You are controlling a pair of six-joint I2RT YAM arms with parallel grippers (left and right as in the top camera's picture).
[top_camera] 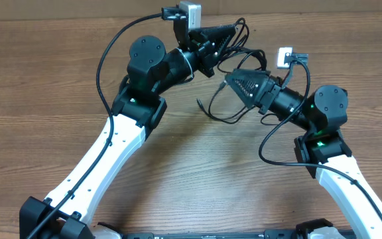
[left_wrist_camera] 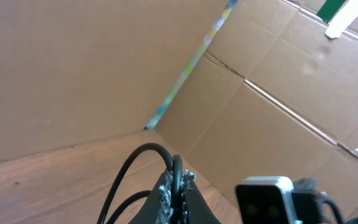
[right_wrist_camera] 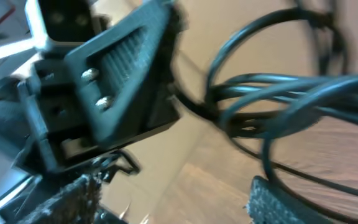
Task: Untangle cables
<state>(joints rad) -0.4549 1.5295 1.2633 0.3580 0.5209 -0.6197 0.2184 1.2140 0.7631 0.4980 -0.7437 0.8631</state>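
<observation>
While the left gripper (left_wrist_camera: 176,182) is pinching the cables (right_wrist_camera: 303,84) tight, the right gripper (right_wrist_camera: 176,199) is gaping, the limp, light bundle dangling just ahead of its fingers; I'd be taking one loose strand beside the pinch.

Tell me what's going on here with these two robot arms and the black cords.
Two robot arms are working on a tangle of thin black cables over a wooden table. The left hand is shut on the bundle, holding it up with loops hanging down. The right hand is open beside the tangle, gripping nothing. The cables are not yet separated.
</observation>
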